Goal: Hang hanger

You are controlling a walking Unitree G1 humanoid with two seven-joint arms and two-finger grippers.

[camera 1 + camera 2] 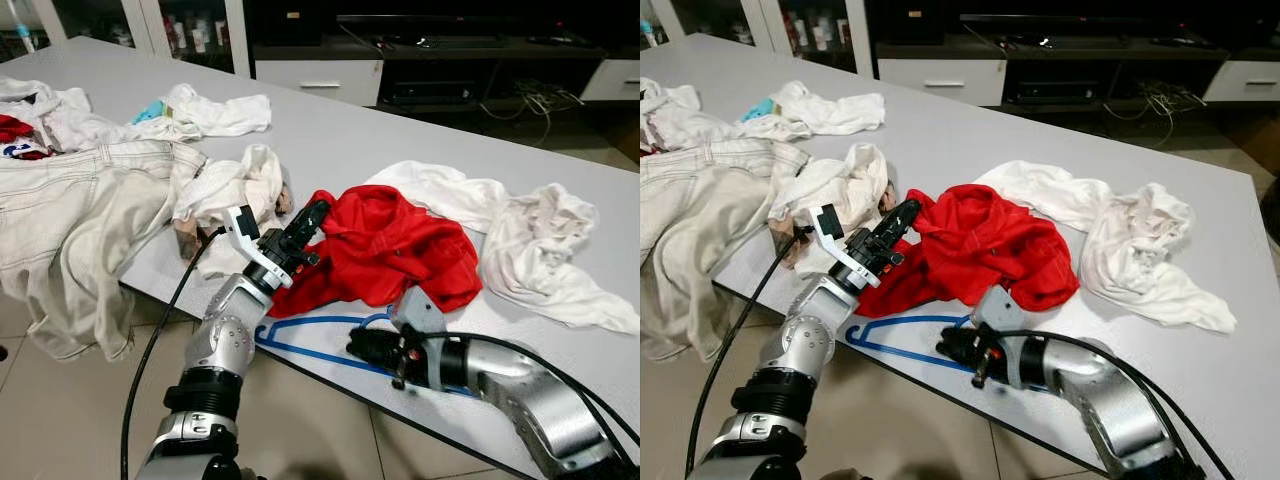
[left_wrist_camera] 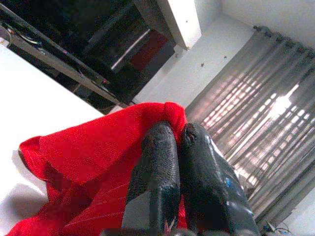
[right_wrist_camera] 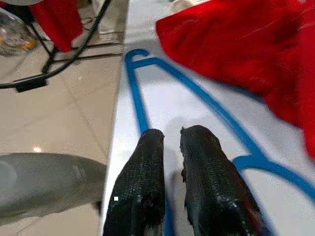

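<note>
A blue plastic hanger [image 1: 310, 322] lies flat at the near edge of the white table [image 1: 400, 130]. Part of it is tucked under a crumpled red shirt [image 1: 390, 250]. My right gripper [image 1: 358, 345] lies low on the table over the hanger's near bar. In the right wrist view its fingers [image 3: 147, 162] are open with the blue bar [image 3: 140, 108] running in between them. My left gripper [image 1: 318, 212] is raised at the red shirt's left edge, shut on a fold of the red cloth [image 2: 98, 157].
White garments [image 1: 540, 250] lie to the right of the red shirt. A white shirt [image 1: 235, 185] and beige jeans [image 1: 70, 220] spread over the table's left side and hang off its edge. A black cable [image 1: 160, 330] trails from my left arm. A dark TV cabinet [image 1: 450, 60] stands beyond.
</note>
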